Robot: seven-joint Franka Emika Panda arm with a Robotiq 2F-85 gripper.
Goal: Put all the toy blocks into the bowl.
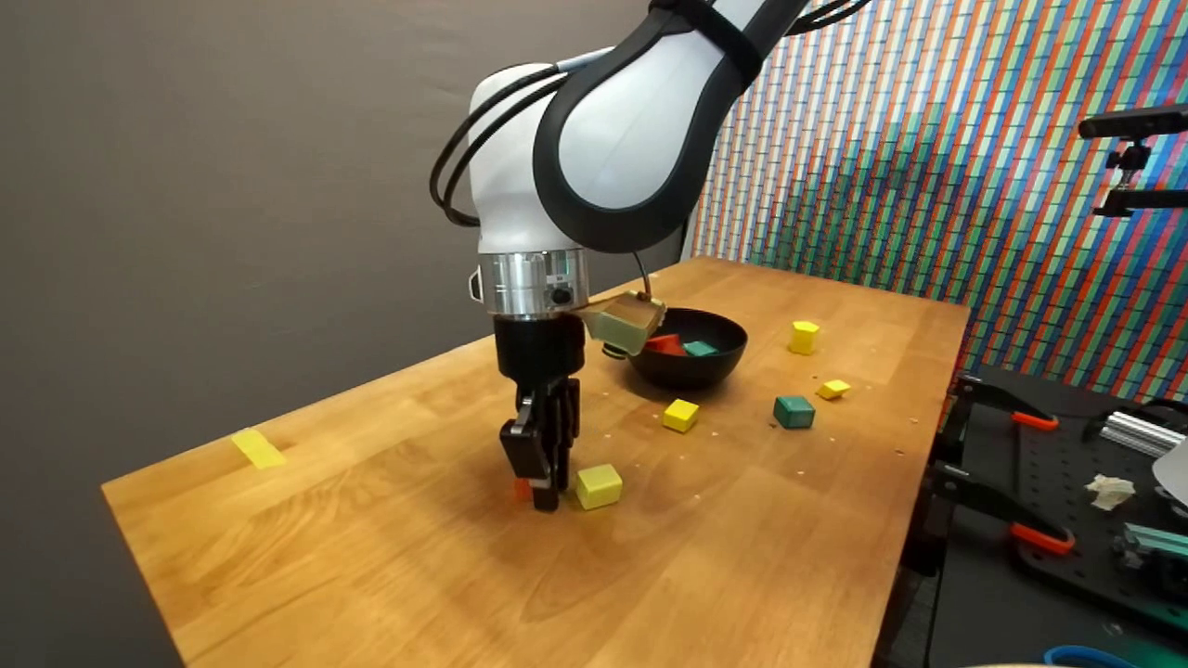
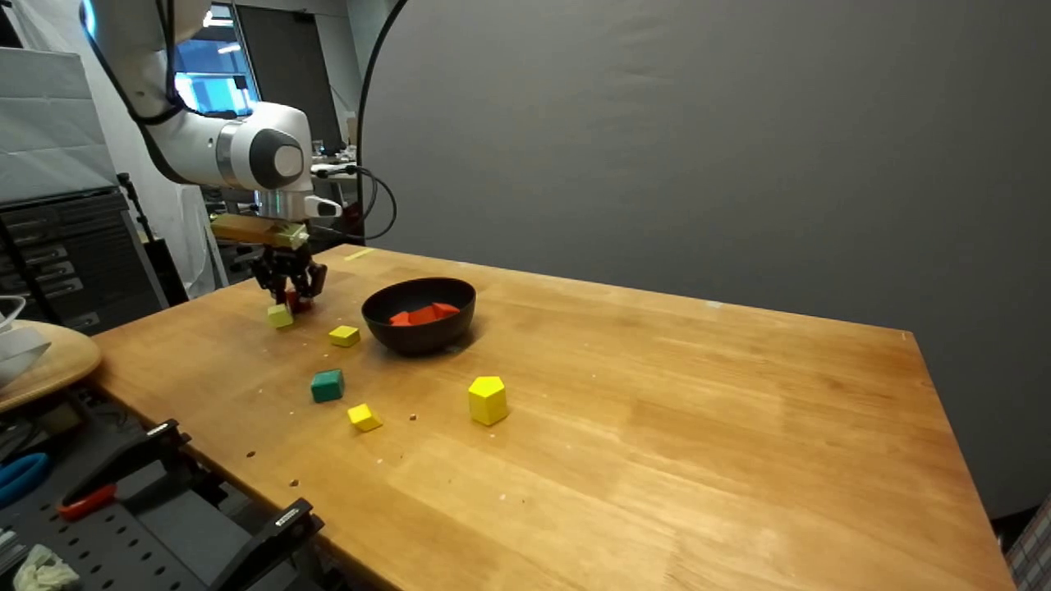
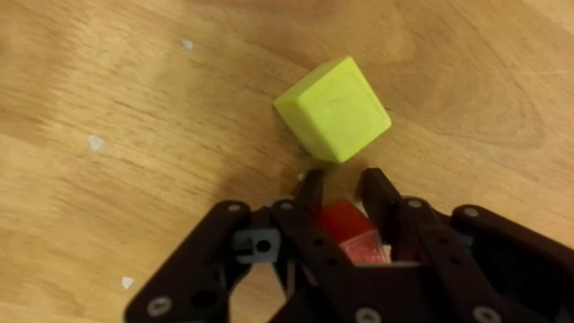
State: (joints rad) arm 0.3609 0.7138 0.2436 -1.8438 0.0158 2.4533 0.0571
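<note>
My gripper [image 1: 543, 488] is low at the table, part-way open around a red block [image 3: 343, 222]. In the wrist view its fingertips [image 3: 341, 172] stand on either side of it; slivers of table show beside one finger. The red block is mostly hidden in an exterior view [image 1: 522, 490]. A yellow-green block [image 3: 343, 110] lies just beyond the fingertips. The black bowl [image 2: 419, 338] holds red pieces [image 2: 424, 314] and a teal piece [image 1: 699, 349]. Near the bowl lie a yellow block [image 1: 680, 416], a teal block [image 1: 794, 411], a small yellow block [image 1: 832, 390] and a five-sided yellow block [image 2: 488, 400].
A flat pale-yellow strip [image 1: 258, 448] is on the wooden table [image 1: 418, 575] near its far edge. Clamps [image 1: 1002, 510] and a dark perforated board stand along the table's side. A round wooden stool-like top [image 2: 49, 361] is beside the table. Small white specks dot the tabletop.
</note>
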